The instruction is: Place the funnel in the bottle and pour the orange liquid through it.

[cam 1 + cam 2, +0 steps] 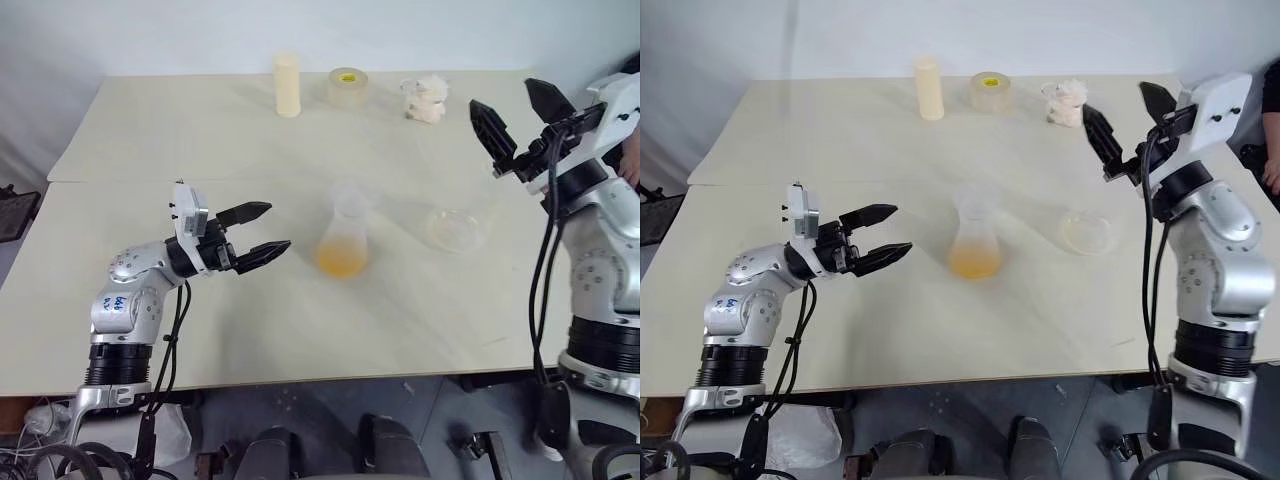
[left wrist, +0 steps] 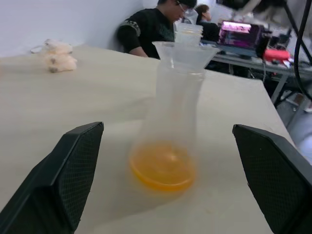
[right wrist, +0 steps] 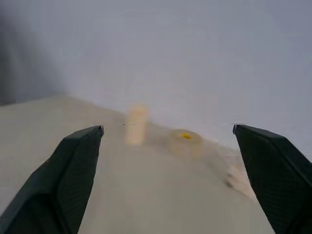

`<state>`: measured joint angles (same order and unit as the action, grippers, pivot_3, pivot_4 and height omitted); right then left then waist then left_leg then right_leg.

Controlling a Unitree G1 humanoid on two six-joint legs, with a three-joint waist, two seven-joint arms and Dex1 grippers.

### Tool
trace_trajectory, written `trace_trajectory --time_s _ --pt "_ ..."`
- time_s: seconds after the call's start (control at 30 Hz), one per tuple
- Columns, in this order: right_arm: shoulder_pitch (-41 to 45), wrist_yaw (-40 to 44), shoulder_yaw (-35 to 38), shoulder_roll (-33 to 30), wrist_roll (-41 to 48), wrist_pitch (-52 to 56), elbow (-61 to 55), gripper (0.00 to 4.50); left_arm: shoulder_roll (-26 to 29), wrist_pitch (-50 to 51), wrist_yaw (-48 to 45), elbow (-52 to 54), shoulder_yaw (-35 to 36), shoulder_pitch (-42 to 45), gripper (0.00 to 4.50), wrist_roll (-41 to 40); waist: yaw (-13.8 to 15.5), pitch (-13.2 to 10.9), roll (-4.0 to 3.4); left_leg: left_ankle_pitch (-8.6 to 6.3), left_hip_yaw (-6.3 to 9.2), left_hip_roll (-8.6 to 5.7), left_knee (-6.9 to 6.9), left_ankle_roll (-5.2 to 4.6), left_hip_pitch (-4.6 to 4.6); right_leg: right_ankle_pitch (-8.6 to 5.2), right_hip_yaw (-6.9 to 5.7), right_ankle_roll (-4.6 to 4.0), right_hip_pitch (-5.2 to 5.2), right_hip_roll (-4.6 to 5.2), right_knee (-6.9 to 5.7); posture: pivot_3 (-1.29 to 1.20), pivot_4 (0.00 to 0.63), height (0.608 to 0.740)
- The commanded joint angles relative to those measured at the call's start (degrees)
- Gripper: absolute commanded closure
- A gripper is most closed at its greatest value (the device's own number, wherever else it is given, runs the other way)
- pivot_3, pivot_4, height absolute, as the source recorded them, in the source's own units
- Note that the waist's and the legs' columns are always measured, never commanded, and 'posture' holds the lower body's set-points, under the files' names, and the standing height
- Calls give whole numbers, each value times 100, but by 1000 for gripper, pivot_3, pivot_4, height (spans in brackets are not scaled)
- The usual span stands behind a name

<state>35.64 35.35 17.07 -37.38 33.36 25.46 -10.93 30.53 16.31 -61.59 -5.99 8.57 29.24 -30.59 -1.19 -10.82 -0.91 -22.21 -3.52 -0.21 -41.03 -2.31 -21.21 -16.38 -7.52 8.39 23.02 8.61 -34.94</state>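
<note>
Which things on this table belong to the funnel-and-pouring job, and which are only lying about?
Job: funnel, in the bottle; orange liquid, inside the bottle; clear vessel, probably the pourer.
Lying about: cream cylinder; tape roll; white fluffy lump.

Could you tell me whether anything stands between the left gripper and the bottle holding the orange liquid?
Nothing visible does. The left gripper is open and faces the bottle, with bare table between them. The funnel already sits in the bottle's mouth.
</note>
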Motion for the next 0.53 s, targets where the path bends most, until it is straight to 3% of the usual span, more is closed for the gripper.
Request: trace_trajectory --time_s 0.03,0.13,0.27,0.53 --pt "-758 1431 117 -698 738 367 -718 25 221 -69 -290 179 109 -121 0 -117 58 0 2 0 -3 0 -1 0 0 0 0 0 -1 0 1 0 150 740" --pt "-1663 2308 149 -1385 774 438 -958 25 445 18 -506 180 164 -276 0 -166 121 0 5 -2 -7 -3 2 0 -2 0 -5 0 -5 -5 15 0 150 740" --pt "-2402 2831 111 -1764 282 -15 -729 25 551 -110 -622 118 212 -404 0 -143 164 -1 10 -2 -16 -3 -15 -3 4 0 -2 1 -22 -1 29 0 150 740" --pt "-2988 2846 138 -1517 -183 -638 -218 25 609 -308 -733 117 300 -580 0 -87 218 -1 12 -2 -13 3 -16 -2 16 0 -5 1 -35 -3 35 0 150 740"
